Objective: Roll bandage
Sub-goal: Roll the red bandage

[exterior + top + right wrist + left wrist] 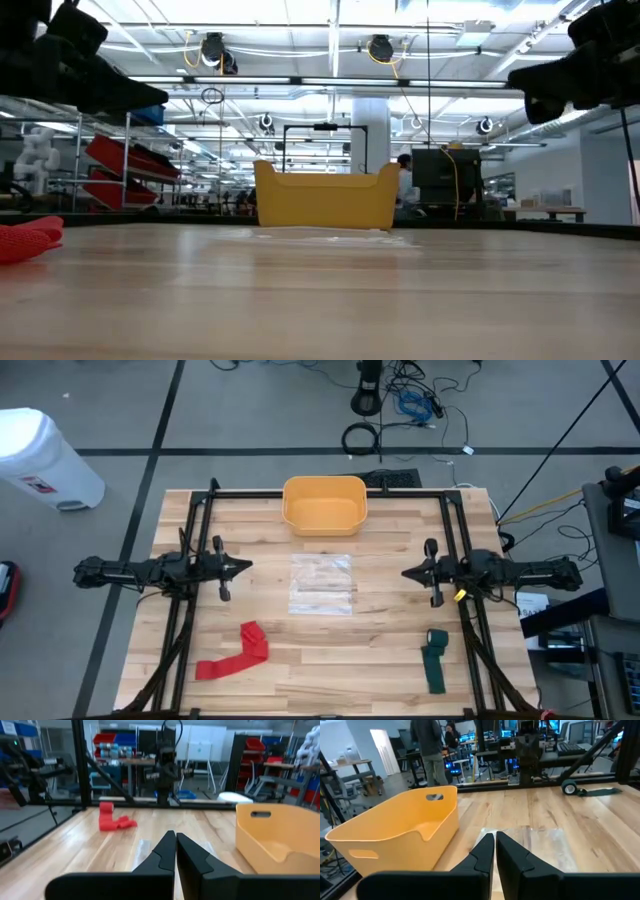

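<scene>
The red bandage (pixel 236 654) looks soft and limp; take its loose end. Both grippers' fingers are closed, empty.

Table (pixel 400 660): bin (pixel 324 505) at the far middle edge, plastic sheet (pixel 322 582) just before it at centre, one bandage (pixel 236 653) near the front left, another bandage (pixel 435 659) near the front right, both well apart.

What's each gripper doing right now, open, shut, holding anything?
Left gripper: shut, holding nothing, raised over the table's left side.
Right gripper: shut, holding nothing, raised over the table's right side.
</scene>
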Controlling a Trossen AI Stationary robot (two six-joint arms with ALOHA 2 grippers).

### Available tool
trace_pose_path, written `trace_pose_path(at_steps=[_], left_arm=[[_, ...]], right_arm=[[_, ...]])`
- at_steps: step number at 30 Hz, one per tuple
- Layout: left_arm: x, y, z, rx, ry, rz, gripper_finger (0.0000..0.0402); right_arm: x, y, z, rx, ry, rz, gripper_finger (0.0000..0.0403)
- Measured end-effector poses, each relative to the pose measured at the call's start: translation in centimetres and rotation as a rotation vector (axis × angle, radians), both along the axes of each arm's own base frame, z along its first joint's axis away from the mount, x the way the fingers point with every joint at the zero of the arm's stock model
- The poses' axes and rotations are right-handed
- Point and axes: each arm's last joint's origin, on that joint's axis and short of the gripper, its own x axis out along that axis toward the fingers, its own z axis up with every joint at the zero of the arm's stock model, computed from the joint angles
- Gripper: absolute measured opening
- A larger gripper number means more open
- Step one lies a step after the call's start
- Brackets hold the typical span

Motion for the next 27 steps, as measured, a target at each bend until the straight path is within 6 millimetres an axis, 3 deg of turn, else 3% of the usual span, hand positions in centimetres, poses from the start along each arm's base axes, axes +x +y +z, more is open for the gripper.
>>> trace_pose_path(at_steps=[8, 12, 19, 27], left_arm=[[0.0, 0.0, 0.4, -0.028, -0.047, 0.0, 0.0025], [0.0, 0.0, 0.9, -0.172, -0.123, -0.006, 0.0025], [0.0, 0.0, 1.5, -0.195, -0.187, -0.019, 0.0025], [-0.2, -0.2, 2.6, -0.35, -0.322, -0.092, 0.0025]], right_arm=[[-0.1, 0.0, 1.1, 0.054, -0.11, 0.007, 0.0], [-0.1, 0.0, 0.7, 0.08, -0.067, 0.009, 0.0], [0.3, -0.1, 0.3, 0.135, -0.018, -0.015, 0.0], [1.8, -0.2, -0.2, 0.253, 0.041, -0.077, 0.0001]])
